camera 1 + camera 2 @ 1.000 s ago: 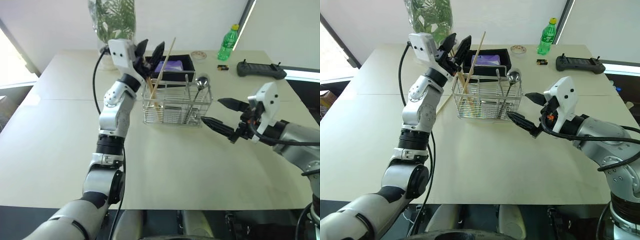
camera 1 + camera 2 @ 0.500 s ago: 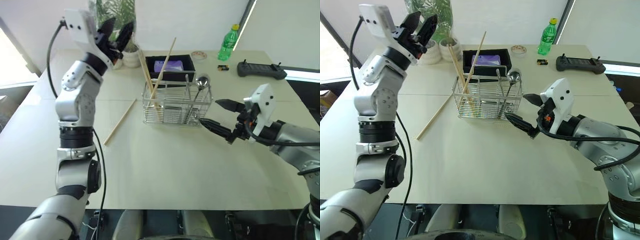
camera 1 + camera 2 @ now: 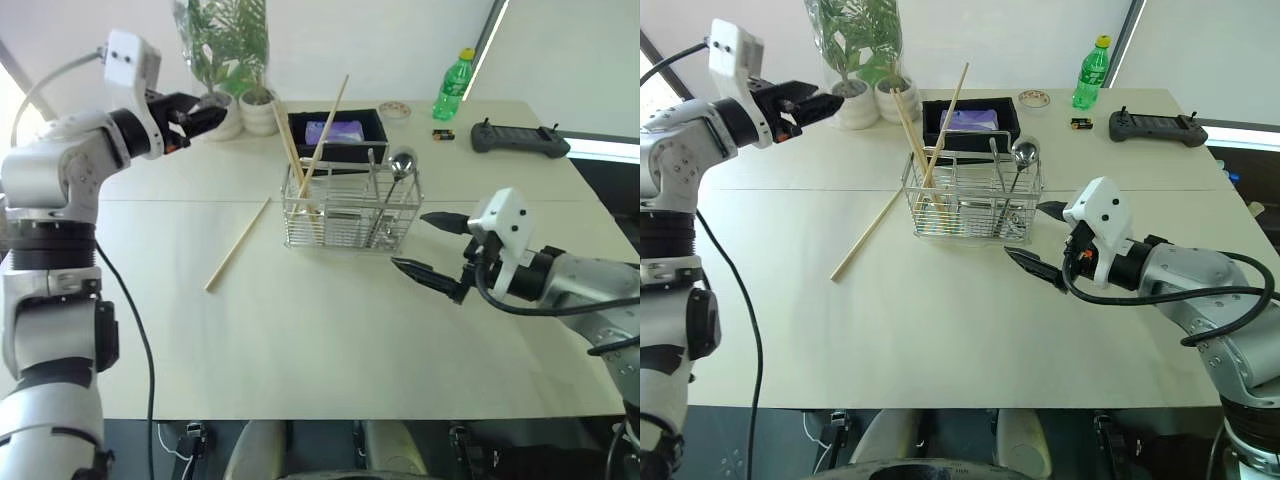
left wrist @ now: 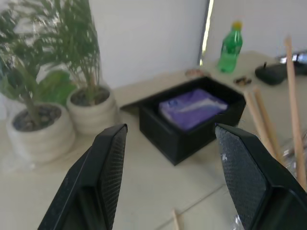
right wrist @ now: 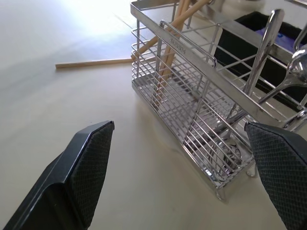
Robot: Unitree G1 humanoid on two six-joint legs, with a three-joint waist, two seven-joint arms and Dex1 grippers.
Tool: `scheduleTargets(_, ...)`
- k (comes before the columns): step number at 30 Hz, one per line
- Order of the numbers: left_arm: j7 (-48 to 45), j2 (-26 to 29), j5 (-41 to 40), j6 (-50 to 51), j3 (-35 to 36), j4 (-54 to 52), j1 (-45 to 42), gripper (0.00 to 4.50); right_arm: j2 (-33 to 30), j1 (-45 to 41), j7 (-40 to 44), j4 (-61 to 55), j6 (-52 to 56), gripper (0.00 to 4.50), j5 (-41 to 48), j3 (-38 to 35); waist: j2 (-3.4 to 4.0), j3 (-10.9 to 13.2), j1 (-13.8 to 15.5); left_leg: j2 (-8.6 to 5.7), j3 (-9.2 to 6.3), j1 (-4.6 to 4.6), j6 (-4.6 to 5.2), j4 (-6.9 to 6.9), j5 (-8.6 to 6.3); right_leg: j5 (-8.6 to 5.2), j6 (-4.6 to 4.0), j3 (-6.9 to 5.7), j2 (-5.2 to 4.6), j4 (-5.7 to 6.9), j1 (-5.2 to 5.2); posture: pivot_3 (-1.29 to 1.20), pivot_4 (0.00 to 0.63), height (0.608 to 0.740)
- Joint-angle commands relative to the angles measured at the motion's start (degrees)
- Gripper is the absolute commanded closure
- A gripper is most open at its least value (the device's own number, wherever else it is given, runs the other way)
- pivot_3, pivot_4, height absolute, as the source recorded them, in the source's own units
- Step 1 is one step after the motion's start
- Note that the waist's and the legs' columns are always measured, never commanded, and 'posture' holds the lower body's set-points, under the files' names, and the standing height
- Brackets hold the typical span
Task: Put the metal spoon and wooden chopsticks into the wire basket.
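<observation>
Silver wire makes up the wire basket (image 3: 350,212), which stands near the middle of the pale table (image 3: 300,340) in the head views. Several wooden chopsticks (image 3: 318,140) lean inside its left end, their tips rising well above the rim, and the metal spoon (image 3: 401,168) stands in its right end, bowl up. One more chopstick (image 3: 238,244) lies flat on the table to the left of the basket, apart from it. Behind the basket sits a black tray (image 3: 338,135) with a purple item; farther back are two potted plants (image 3: 228,60), a green bottle (image 3: 454,87) and a black controller (image 3: 520,137). The left gripper (image 3: 196,113) is raised far to the left, in front of the plants, its fingers parted and empty. The right gripper (image 3: 430,247) hovers just right of the basket — spread wide, pinching nothing.

From the left wrist, the two black fingers (image 4: 106,167) stand apart with nothing between them; beyond them lie the plant pots, the black tray and chopstick tips.

From the right wrist, the fingers (image 5: 86,167) are spread wide and empty — the basket sits close ahead, chopsticks and spoon inside, the loose chopstick on the table beyond.
</observation>
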Motion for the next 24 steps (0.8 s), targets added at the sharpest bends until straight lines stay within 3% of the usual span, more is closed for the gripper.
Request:
scheduleTargets(1,-2.61,1.24,3.3,4.26,-3.92,2.66,-1.95,1.47,-0.58,-0.05,1.08,-1.59,-1.79,0.0,-0.69,-1.57,0.0,0.0,-0.07,0.0,0.0,0.0,0.0,0.0,0.0,0.0,0.0,0.0,0.0,0.01,0.0,0.0,0.15,0.716)
scheduleTargets(6,-7.99,0.82,6.9,8.55,-10.63,7.19,-3.16,1.47,0.5,0.15,0.13,-1.66,-2.03,0.0,-1.17,-1.41,-0.01,0.0,-0.67,0.01,-0.01,-0.03,0.0,0.0,0.0,0.0,0.0,-0.01,0.0,0.01,-0.02,0.0,0.15,0.716)
scheduleTargets(14,-17.06,-5.78,18.36,1.05,-21.34,30.83,-14.35,1.47,3.96,3.15,-3.63,-5.43,-0.43,0.0,0.54,-1.87,-0.04,0.02,-0.62,-0.01,-0.02,-0.14,0.01,0.03,0.0,0.0,0.0,-0.04,0.0,0.01,-0.1,0.0,0.15,0.716)
scheduleTargets(24,-17.02,-13.87,27.7,-7.44,-22.67,49.86,-22.58,1.47,6.84,4.91,-8.28,-8.3,0.95,0.0,1.54,-2.67,-0.05,0.02,-0.82,0.0,-0.01,-0.14,0.04,0.02,-0.02,-0.01,0.02,-0.03,-0.01,0.04,-0.13,0.0,0.15,0.716)
